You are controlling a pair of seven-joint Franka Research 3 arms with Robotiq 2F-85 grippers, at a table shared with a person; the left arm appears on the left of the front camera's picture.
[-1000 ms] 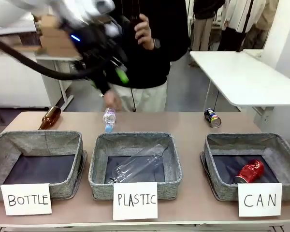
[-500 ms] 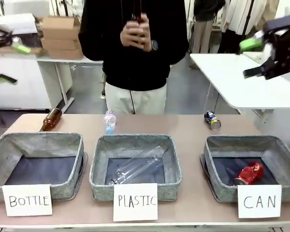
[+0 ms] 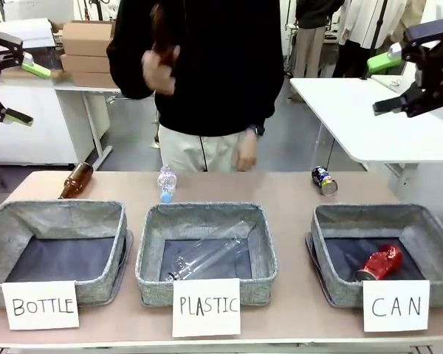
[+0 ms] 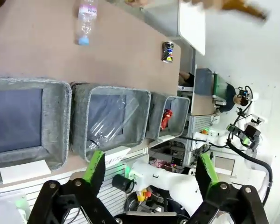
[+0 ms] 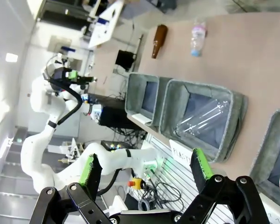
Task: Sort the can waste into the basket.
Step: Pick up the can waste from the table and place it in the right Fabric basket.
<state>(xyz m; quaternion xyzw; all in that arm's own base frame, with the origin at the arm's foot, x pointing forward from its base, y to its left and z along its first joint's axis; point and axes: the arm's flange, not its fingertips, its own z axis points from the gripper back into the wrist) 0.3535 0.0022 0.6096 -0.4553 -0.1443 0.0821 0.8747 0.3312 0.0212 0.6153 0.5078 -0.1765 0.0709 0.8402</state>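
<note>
The red can (image 3: 381,263) lies in the basket (image 3: 369,212), well below the right end effector (image 3: 385,86). The blue can (image 3: 325,180) lies on the tabletop (image 3: 280,192) just past the basket's far rim, also below that end effector and a little toward the left end effector (image 3: 23,93). Both end effectors hang high at the sides, fingers spread wide, holding nothing.

At my four o'clock the basket (image 3: 369,220) is rough grey woven cloth with a smooth dark lining. The red can (image 3: 381,263) in it is glossy, dented metal. At two o'clock the blue can (image 3: 325,180) shows a shiny silver metal top. The card (image 3: 396,305) is matt white paper, and the table (image 3: 280,193) is smooth and matt.
</note>
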